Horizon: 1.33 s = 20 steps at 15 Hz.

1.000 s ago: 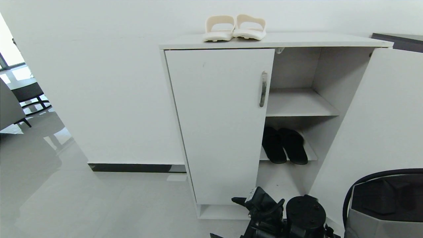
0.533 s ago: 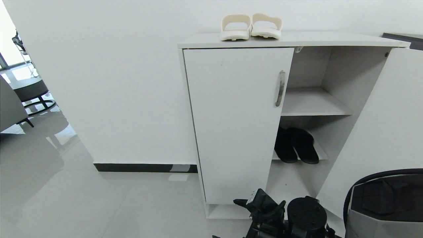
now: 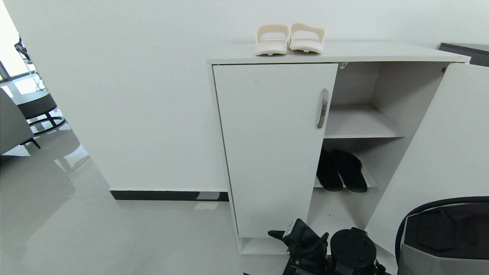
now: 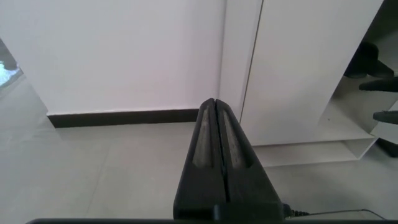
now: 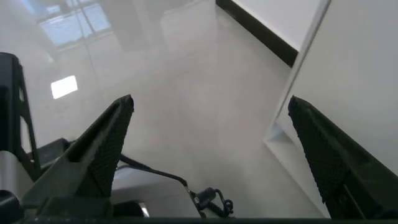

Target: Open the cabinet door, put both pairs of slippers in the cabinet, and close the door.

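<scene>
Left pincer [image 4: 215, 121] hangs low before the cabinet [image 3: 273, 152], fingers pressed together and empty. Right pincer [image 5: 211, 124], near the cabinet's base, is spread wide and empty. The cabinet's right door [image 3: 443, 152] stands open. Black slippers [image 3: 342, 170] lie on its lower shelf [image 3: 371, 182]; cream slippers [image 3: 289, 38] sit on its top.

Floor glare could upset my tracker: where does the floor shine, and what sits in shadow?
Head view: the floor mirrors the bright window and chair at left; the black slippers lie in shade inside the cabinet. Right wrist view: window light glares off the floor. Left wrist view: floor mostly evenly lit, glare only at the far left edge.
</scene>
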Available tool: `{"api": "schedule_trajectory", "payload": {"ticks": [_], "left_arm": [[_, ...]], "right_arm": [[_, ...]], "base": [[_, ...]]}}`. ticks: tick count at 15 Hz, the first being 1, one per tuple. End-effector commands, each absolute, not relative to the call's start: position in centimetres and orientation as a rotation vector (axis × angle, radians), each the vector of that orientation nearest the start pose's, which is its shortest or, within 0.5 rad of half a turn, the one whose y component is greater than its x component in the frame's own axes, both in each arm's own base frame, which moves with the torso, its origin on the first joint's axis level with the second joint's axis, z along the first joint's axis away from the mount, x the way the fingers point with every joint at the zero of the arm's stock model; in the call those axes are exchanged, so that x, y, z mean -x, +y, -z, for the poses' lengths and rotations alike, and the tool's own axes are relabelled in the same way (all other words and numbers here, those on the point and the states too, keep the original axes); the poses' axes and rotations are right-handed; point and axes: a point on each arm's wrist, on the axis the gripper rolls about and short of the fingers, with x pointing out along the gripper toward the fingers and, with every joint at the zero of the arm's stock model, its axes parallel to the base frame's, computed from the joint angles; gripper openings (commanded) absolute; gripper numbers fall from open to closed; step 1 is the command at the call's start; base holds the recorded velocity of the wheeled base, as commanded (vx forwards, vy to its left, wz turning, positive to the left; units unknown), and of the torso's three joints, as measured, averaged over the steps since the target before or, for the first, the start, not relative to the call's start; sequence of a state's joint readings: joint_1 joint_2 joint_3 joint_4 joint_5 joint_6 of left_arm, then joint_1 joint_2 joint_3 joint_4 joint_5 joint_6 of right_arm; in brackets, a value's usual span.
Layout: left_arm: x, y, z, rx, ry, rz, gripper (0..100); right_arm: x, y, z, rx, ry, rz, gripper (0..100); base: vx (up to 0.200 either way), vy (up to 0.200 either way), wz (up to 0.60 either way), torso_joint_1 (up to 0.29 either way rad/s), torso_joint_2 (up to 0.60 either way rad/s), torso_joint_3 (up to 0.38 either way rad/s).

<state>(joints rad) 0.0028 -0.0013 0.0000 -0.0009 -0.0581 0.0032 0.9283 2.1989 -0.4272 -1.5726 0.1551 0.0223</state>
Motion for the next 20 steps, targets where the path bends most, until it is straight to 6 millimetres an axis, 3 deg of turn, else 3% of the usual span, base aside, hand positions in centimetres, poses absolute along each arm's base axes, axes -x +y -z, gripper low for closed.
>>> {"api": "schedule_trajectory", "payload": {"ticks": [1,20], "left_arm": [[2.28,-0.14,-7.56,-0.002,-0.002,0.055,0],[2.28,-0.13,-7.56,-0.002,-0.002,0.054,0]], "right_arm": [[-18.66,25.50,-3.45,0.061,0.212,-1.076,100],[-18.61,25.50,-3.38,0.064,0.214,-1.077,100]], "base": [[0.000,0.000,0.00,0.090,-0.19,-0.290],[0.000,0.000,0.00,0.197,-0.49,-0.287]]}}
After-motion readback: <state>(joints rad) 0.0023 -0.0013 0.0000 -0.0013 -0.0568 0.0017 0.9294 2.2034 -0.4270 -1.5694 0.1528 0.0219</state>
